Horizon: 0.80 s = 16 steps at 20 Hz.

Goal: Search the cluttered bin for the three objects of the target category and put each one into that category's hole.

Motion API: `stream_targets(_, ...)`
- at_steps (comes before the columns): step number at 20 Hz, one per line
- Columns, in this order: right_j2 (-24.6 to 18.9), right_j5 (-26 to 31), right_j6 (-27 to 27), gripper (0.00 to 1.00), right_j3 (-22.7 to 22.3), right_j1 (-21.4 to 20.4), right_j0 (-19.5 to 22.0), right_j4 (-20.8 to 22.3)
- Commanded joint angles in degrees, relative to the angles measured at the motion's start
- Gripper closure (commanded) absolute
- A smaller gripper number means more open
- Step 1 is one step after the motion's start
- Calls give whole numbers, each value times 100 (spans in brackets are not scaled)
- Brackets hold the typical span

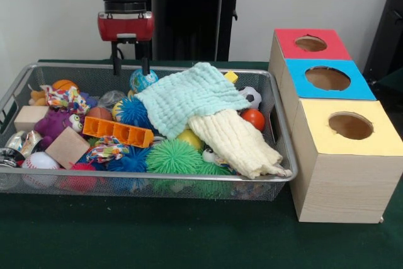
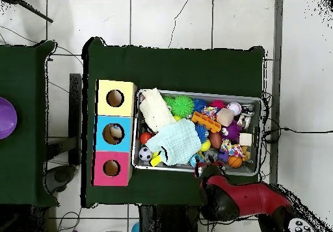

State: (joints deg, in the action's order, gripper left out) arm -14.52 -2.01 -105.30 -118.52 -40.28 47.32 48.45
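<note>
The silver wire-mesh bin (image 1: 157,178) sits on the green table, full of toys; it also shows in the overhead view (image 2: 195,91). The hole (image 1: 327,78) is the round opening in the blue top of the middle wooden box, to the right of the bin; in the overhead view (image 2: 113,133) it lies to the bin's left. My gripper (image 1: 130,62) hangs open and empty above the bin's far rim, left of centre, just over a blue patterned ball (image 1: 142,80). In the overhead view the gripper (image 2: 201,171) is at the bin's lower edge.
A pale teal cloth (image 1: 189,96) and a cream cloth (image 1: 236,143) cover the bin's middle and right. Around them lie a green spiky ball (image 1: 173,155), a blue spiky ball (image 1: 132,111), an orange block (image 1: 118,131), a wooden block (image 1: 67,147) and a small soccer ball (image 1: 250,97). Red-topped (image 1: 312,43) and yellow-topped (image 1: 350,126) boxes flank the blue one.
</note>
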Motion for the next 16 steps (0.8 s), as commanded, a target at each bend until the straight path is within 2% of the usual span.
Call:
stream_targets(1,-972,694,446,0,620,291,663,324)
stream_targets(7,-1343,969,756,0,691,339,1028,394)
stream_targets(16,-689,550,232,0,1034,497,415,809)
